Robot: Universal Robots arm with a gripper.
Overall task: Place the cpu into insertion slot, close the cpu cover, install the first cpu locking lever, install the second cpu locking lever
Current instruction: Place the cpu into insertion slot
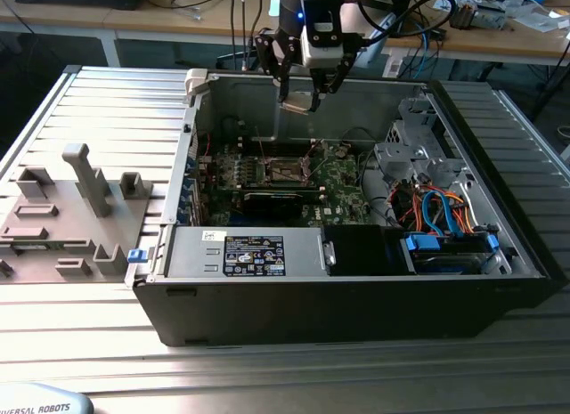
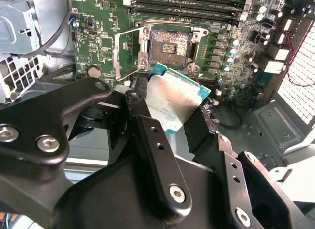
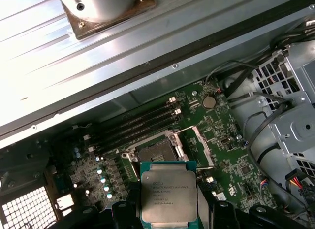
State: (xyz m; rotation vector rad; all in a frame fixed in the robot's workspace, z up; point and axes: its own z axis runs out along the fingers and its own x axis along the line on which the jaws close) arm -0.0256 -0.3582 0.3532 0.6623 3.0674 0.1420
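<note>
Starting at the exterior view's left: a grey fixture tray (image 1: 85, 178) with its moulded blocks sits on the table beside the open computer case (image 1: 356, 307). Nothing there is touched.

Moving inward, here's the green motherboard (image 1: 343, 187) lying flat in the case, and the insertion slot (image 1: 288, 171) shows as a dark square near its middle. Directly above hangs the gripper (image 1: 300, 95), well clear of the board, up around the case's far rim.

And it's loaded! In the second wrist view the black fingers (image 2: 142, 115) are clenched on two opposite edges of the cpu (image 2: 174, 103), silver top facing the camera. The chip is held in the air, apart from the socket. The slot itself sits bare, contacts exposed, with the memory slots (image 3: 138, 123) running just beyond it. The cpu cover (image 3: 203, 146) looks swung up and open at the socket's side (hard to be sure of its exact angle).

Further to the exterior view's right are the metal drive cage (image 1: 414, 151) and blue cables (image 1: 441, 209), well apart from the action.

So I judge this to be step one, placing the chip, with cover and levers not yet dealt with. Seating it, I'd say, calls for squaring the chip's edges to the recess, keeping it level and coming straight down gently, because those contacts won't forgive a tilted landing.
</note>
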